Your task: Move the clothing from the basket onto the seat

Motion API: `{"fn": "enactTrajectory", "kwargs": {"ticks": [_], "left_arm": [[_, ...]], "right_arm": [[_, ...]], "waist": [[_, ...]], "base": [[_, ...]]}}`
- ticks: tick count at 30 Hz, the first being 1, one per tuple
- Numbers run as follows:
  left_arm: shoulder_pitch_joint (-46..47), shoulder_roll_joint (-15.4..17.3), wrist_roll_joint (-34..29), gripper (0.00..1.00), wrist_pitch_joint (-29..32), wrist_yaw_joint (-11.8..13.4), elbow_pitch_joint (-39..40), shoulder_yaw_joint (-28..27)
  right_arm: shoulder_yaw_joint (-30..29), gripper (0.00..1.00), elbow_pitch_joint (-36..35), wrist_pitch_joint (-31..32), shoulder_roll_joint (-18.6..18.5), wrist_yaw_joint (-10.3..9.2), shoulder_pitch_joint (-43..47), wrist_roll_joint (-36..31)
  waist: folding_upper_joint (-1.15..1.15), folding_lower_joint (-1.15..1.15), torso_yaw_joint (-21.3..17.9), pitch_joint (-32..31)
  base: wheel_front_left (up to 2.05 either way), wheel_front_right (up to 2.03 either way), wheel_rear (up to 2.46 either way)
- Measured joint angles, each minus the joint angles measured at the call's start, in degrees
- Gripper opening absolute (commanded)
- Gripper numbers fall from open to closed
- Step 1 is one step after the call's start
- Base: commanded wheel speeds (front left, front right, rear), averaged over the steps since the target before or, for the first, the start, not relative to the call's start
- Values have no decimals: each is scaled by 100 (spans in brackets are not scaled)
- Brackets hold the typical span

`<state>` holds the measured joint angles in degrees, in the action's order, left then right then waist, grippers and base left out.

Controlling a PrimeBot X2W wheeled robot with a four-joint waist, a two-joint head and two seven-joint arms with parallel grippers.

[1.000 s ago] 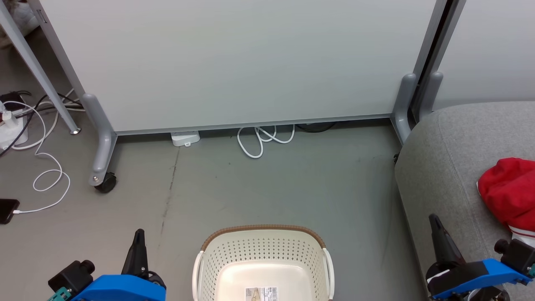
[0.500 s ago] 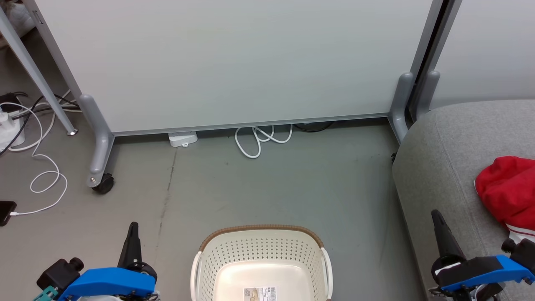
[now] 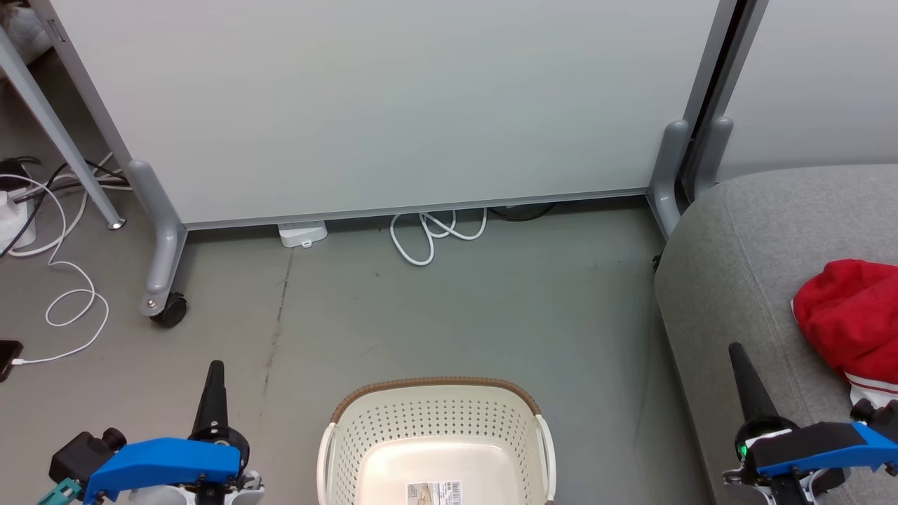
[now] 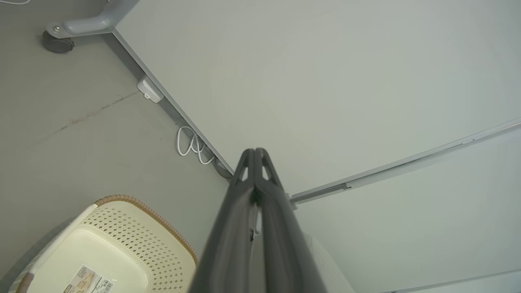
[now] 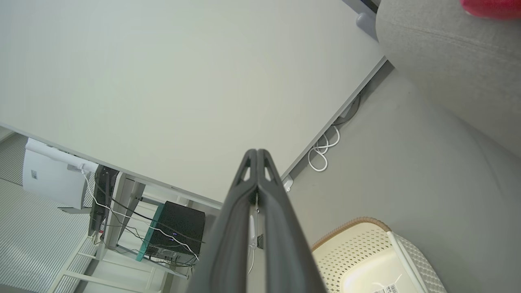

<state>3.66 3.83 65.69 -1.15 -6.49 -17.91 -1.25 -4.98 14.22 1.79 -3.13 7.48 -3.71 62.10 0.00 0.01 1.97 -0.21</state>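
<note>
The red clothing (image 3: 852, 319) lies bunched on the grey seat (image 3: 751, 252) at the right edge, a white striped cuff showing at its lower end; a red sliver of clothing (image 5: 492, 7) tops the right wrist view. The cream basket (image 3: 435, 414) stands on the floor at bottom centre with only a label on its bottom; the basket (image 4: 138, 228) also appears low left in the left wrist view. My left gripper (image 3: 214, 368) is shut to the basket's left. My right gripper (image 3: 735, 351) is shut above the seat's near edge, left of the clothing. Both hold nothing.
A pale partition panel (image 3: 393, 105) on grey wheeled feet (image 3: 165, 294) stands behind the basket. White cables (image 3: 428, 235) and an adapter (image 3: 303, 233) lie under it. More cords and a phone (image 3: 7, 351) lie at far left. Bare grey floor separates basket and panel.
The head camera has shifted slightly, sliding the scene leftward. Both gripper tips now sit a little higher in the view. The clothing and the basket have not moved.
</note>
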Motion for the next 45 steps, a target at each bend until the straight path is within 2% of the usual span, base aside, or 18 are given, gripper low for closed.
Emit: {"fn": "enactTrajectory", "kwargs": {"ticks": [45], "left_arm": [[169, -68, 1967, 0, 569, 51, 398, -391]], "right_arm": [[-118, 0, 27, 354, 12, 0, -210, 2230]], "waist": [[0, 0, -137, 11]], "base": [[0, 0, 0]]}}
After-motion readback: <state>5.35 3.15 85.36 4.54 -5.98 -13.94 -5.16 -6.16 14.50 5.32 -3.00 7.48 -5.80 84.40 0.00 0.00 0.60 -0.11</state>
